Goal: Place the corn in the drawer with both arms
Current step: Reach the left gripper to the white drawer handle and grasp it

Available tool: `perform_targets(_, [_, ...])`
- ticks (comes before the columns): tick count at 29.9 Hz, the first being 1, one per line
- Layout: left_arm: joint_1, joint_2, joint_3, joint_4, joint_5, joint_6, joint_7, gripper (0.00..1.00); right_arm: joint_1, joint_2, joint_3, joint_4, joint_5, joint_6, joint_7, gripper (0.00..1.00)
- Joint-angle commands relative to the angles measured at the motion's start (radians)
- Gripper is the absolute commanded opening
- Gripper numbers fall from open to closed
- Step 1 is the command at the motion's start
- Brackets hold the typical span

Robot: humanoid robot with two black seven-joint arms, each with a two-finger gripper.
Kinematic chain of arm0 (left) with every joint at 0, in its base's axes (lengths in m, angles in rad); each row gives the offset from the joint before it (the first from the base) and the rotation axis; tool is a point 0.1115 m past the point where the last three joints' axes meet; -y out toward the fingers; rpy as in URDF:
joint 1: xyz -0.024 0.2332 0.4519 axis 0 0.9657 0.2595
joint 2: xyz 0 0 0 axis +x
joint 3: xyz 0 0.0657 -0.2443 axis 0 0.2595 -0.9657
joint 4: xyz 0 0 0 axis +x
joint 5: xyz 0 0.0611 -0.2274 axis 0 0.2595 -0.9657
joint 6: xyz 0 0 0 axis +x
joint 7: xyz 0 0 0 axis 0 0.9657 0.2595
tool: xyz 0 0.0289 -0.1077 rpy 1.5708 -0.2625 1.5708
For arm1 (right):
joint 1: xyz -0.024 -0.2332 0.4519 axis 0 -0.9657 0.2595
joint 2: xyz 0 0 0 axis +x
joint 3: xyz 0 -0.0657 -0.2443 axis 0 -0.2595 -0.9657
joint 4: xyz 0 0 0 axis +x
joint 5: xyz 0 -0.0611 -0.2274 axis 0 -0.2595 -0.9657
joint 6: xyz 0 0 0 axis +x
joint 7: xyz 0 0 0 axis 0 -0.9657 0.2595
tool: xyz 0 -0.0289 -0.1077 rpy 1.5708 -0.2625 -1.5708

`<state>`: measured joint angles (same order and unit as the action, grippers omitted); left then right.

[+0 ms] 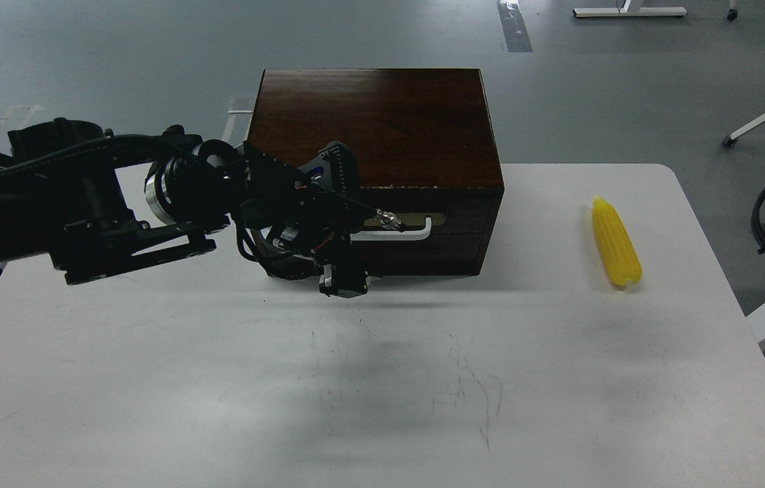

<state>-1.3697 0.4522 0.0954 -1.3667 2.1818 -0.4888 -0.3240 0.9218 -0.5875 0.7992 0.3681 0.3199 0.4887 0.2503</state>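
The left claw (pixel 355 227) is seen at the far end of the left arm (pixel 84 203), which is stretched in from the left edge of the head view, well above the table (pixel 382 379). The claw is held against the front of the drawer (pixel 464 227), at the left end of the white handle (pixel 403 234), and a thin finger with a silver tip (pixel 389 218) is pointed rightward from it along the brass plate (pixel 423 219). The rest of the claw is dark and mixed with cables and the wrist body, so how far it is opened cannot be told, nor whether the handle is gripped or only touched. The drawer is seen closed, its front flush with the box (pixel 372 125), whose dark top is spread behind and above the claw. The handle is run to the right of the claw and is partly hidden at its left end. The corn (pixel 616 241) is laid well to the right of the claw, on the table, apart from the box, with its narrow tip turned away and its thick end nearer the viewer. A soft shadow is cast on the table below the claw, among faint scratches. The right claw is not shown in this view.
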Motion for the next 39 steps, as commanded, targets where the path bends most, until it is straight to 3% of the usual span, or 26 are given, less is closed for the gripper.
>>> perform_targets(1, [0.009,0.000,0.004,0.000,0.000,0.000,-0.001,0.89,0.000,0.000,0.000,0.000,0.001,0.000,0.001,1.00])
perform_targets(18, [0.014,0.002,0.044,-0.011,0.000,0.000,-0.024,0.89,0.000,0.000,0.003,-0.001,0.001,0.000,0.001,1.00])
perform_targets(31, [-0.020,-0.035,0.044,-0.020,0.000,0.000,-0.093,0.89,0.000,0.000,0.003,-0.012,0.001,0.000,0.003,1.00])
perform_targets(39, [-0.017,-0.040,0.044,-0.045,0.000,0.000,-0.101,0.89,0.008,0.000,0.009,-0.055,0.002,0.000,0.003,1.00])
